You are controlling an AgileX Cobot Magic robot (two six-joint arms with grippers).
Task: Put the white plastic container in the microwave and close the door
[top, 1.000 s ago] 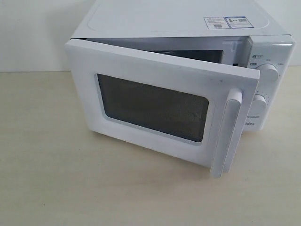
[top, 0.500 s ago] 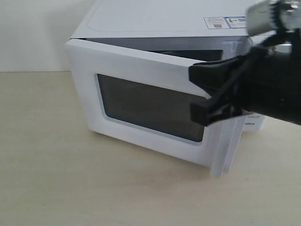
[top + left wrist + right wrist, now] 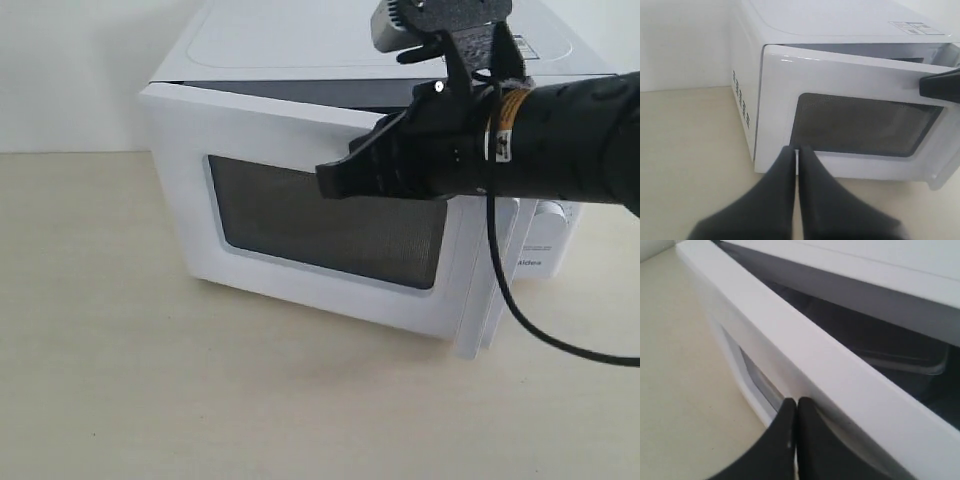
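Step in hand: closing the door (image 3: 260, 130) of the microwave (image 3: 380, 40); it stands ajar, with a gap along its top edge and at its handle side.
Container: through that gap, the right wrist view shows a pale translucent rim (image 3: 920, 362) inside the microwave. I judge this to be the container, already loaded, though too little shows to be certain.
Right gripper (image 3: 796, 402): fingers together, holding nothing. The tips meet the outer face of the door at the upper edge of its dark window (image 3: 300, 220).
Left gripper (image 3: 796, 150): fingers together, empty, held above the table well away from the microwave and touching nothing.
Surface (image 3: 150, 380): only the microwave is seen on it.
How to do it well: push square to the door face, steadily. Contact nearer the handle (image 3: 478, 320) gives more leverage than contact close to the hinge. Keep the tips on the white frame so they don't slide on the window. Press until the latch side sits flush.
Risk: a hard shove may slide the microwave backwards.
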